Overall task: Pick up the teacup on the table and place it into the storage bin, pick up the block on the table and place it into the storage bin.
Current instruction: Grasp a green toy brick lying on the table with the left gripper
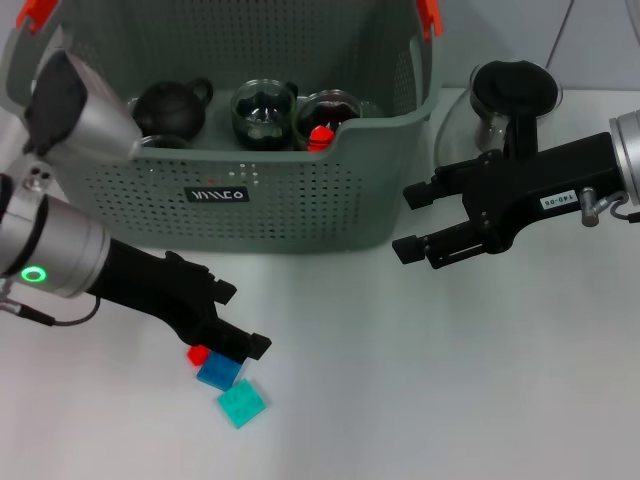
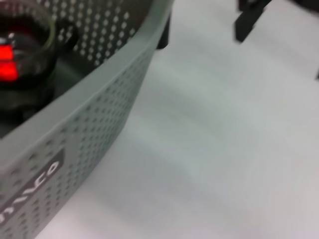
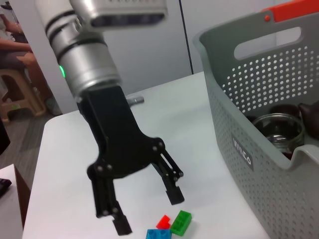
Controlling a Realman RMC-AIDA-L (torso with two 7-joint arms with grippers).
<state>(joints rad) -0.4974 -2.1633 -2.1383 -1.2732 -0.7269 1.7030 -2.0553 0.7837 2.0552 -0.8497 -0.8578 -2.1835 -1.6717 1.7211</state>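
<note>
While the left pincer hangs spread over the red block on the bench, the right pincer, labelled "140-05", gapes beside the storage bin.

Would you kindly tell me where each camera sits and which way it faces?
Head view: high on the robot, looking down at the table, the storage bin and both arms.
Left wrist view: on the left arm, facing the storage bin's wall; own fingers unseen.
Right wrist view: on the right arm, facing the left gripper above the blocks.
All three share the storage bin.
</note>
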